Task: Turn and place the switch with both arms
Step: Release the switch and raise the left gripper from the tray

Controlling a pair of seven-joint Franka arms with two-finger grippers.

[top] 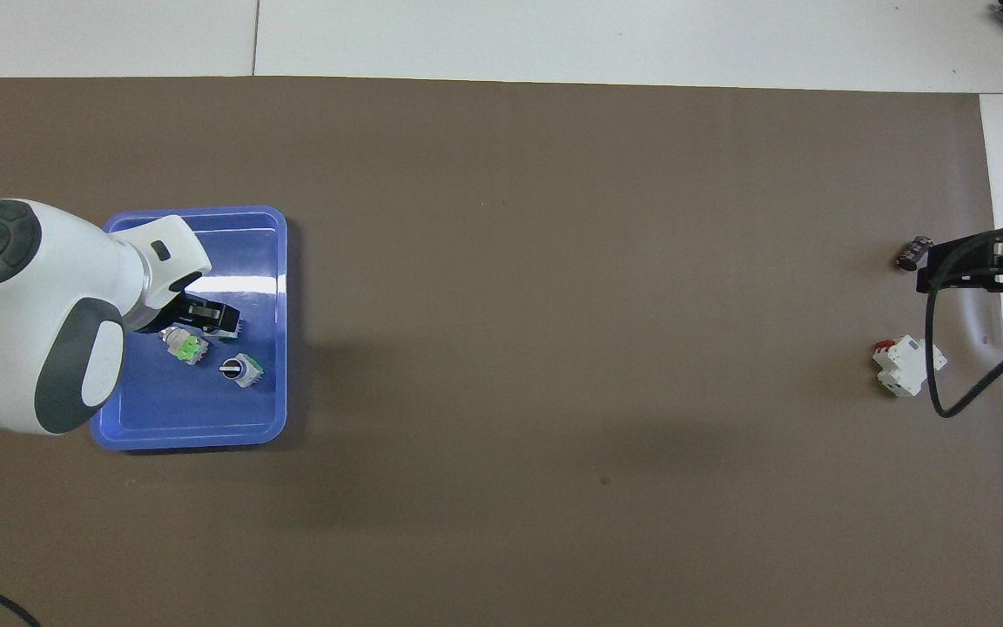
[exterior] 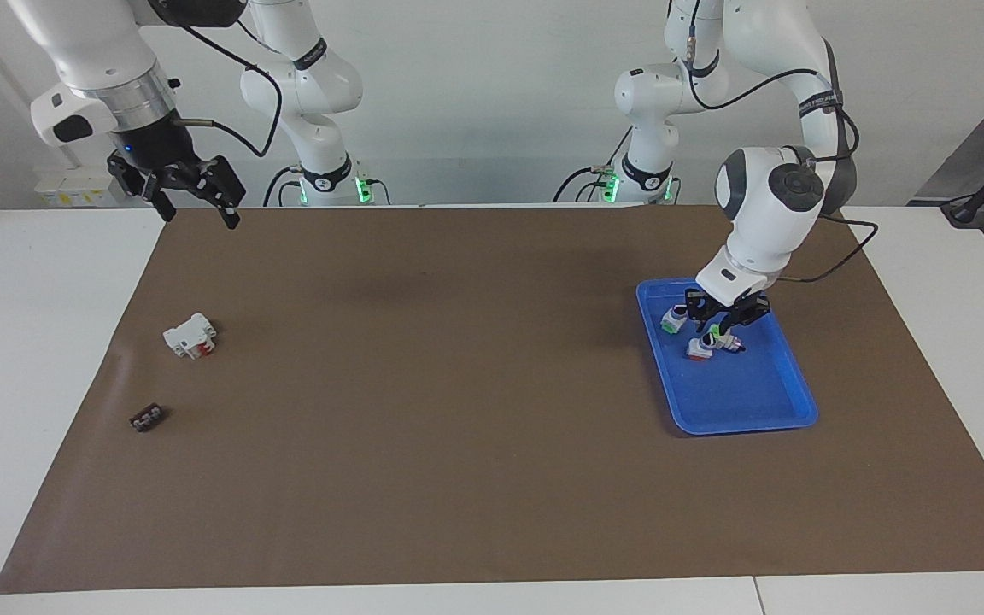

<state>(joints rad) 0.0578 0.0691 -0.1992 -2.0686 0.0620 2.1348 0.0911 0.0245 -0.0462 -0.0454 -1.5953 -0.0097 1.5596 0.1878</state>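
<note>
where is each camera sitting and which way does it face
Facing view: high across the table, looking back at the robots; both arms show, cut off at the top, the left gripper low in the blue tray, the right gripper raised over the brown mat's edge.
Overhead view: above the robots' own end, looking forward and steeply down; the left arm's wrist and left gripper, and only the right gripper's end.
Shared: blue tray, white block, small dark part, half a turn apart.
</note>
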